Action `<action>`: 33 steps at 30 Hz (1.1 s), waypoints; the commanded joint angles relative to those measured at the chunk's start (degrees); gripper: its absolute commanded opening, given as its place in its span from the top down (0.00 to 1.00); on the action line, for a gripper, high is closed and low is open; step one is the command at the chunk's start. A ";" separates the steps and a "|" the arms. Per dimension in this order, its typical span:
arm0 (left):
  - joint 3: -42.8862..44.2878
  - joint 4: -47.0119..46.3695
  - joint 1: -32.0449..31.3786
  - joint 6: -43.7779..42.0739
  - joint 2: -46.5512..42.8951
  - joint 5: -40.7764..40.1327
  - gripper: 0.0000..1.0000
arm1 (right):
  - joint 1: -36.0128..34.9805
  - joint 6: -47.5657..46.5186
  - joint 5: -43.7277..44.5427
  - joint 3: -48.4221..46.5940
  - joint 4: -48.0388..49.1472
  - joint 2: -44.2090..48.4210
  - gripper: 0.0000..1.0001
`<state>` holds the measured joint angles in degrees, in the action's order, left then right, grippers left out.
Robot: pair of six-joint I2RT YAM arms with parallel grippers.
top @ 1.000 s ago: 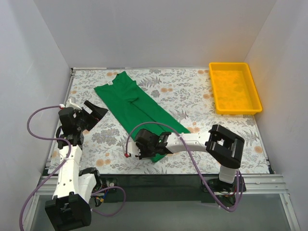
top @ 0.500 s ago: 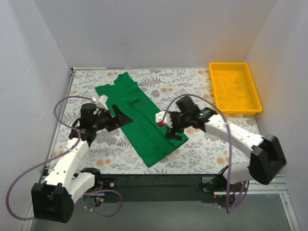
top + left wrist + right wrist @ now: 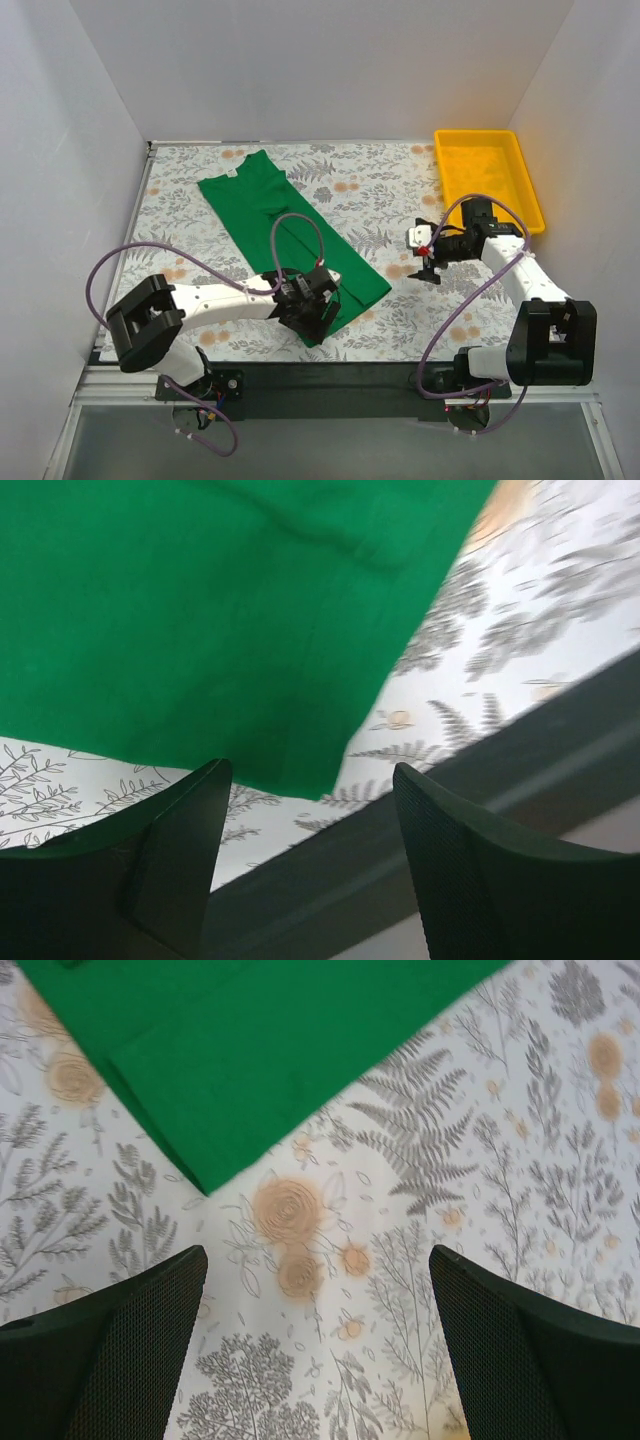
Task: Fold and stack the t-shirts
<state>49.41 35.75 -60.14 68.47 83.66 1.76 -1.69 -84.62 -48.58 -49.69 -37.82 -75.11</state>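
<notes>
From above, we see the green t-shirt lying flat on the flower-patterned table, folded into a long narrow strip. It runs slantwise from the far left part of the table, where its white neck label shows, down towards the middle of the near edge. The left gripper sits over the near end of that strip, close to the table's near edge. The right gripper hangs over bare cloth in the right half of the table, apart from the shirt. The yellow tray stands in the far right corner.

In the left wrist view, the t-shirt fills the upper left, and its near corner reaches down between the two fingers. We see the left gripper with its jaws apart and nothing pinched between them. The dark near edge of the table crosses just beyond that corner.

In the right wrist view, the right gripper has its jaws spread wide, with only the patterned table between them. A corner of the t-shirt lies in the upper left, clear of both fingers.
</notes>
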 commanded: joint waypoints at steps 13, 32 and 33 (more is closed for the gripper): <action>6.93 2.66 -9.38 -4.31 7.92 -14.50 0.39 | -8.76 -8.63 -6.27 0.65 -10.96 -1.62 0.05; 5.70 3.63 -13.60 -1.50 13.38 -26.20 0.96 | -18.51 -13.72 4.71 5.02 -8.94 0.22 0.08; 5.79 3.63 -13.60 -1.41 12.94 -25.58 0.99 | -19.13 -15.21 6.89 6.26 -7.72 0.49 0.11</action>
<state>56.03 38.46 -73.80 66.04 96.03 -20.73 -18.79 -95.22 -46.72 -47.13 -46.96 -76.20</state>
